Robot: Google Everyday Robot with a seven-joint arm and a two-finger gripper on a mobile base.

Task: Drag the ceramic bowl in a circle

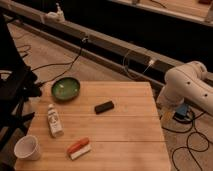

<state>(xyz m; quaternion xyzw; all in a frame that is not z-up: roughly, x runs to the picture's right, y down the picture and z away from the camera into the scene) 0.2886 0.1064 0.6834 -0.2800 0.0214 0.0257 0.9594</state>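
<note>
The ceramic bowl (65, 88) is round, shallow and green with a darker rim and a pale shiny centre. It sits on the wooden table (125, 135) at its far left corner. My white arm (189, 86) is folded off the table's right side. The gripper (169, 114) hangs at the arm's lower end beside the table's right edge, far from the bowl and holding nothing that shows.
On the table lie a black block (104, 107) near the middle, a white bottle (54, 121) on its side at the left, a red and white sponge (79, 148) at the front and a white paper cup (27, 148) at the front left corner. Cables cross the floor behind.
</note>
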